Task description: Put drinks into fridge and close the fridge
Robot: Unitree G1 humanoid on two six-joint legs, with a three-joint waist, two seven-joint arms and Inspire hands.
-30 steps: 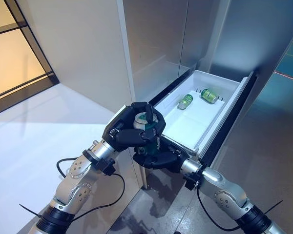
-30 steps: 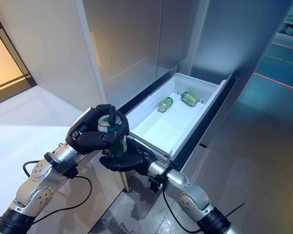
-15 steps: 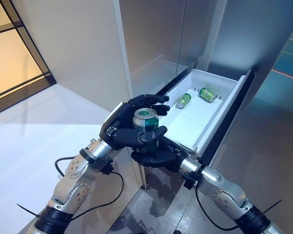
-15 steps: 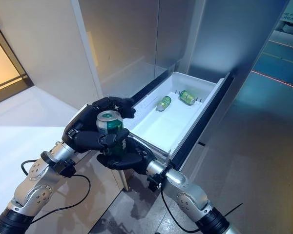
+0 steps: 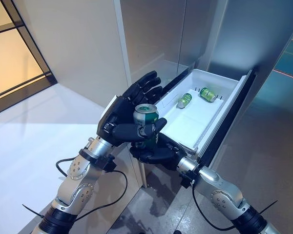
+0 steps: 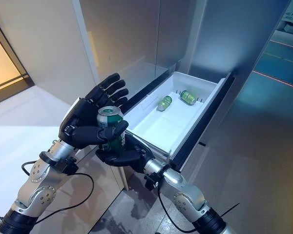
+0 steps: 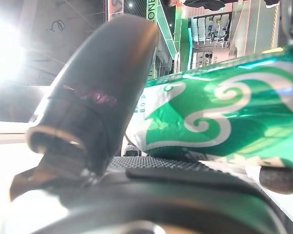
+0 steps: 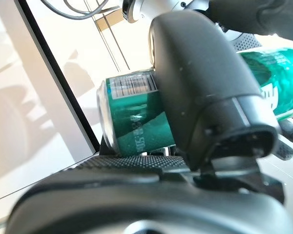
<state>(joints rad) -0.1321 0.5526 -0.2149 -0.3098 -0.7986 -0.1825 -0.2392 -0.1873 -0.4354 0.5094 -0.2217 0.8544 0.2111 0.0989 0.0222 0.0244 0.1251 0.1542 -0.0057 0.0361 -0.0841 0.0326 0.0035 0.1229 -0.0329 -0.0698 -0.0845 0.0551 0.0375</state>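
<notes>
One green can [image 5: 145,124] stood upright just short of the open drawer's [image 5: 224,105] near corner, long axis vertical. In the eye views, the left hand [image 5: 122,117] had fingers splayed straight, thumb across the can; the right hand [image 6: 122,155] cupped its base from below, nearer the drawer. In the left wrist view, the thumb lay against the can. In the right wrist view, the thumb curled over it.

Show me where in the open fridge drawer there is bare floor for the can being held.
The near and middle floor of the white drawer is bare, bordered by its side walls and front rim. The far end is crowded: two green cans lie there on their sides. The held can sits upright on the right hand, the left hand open beside it.
</notes>
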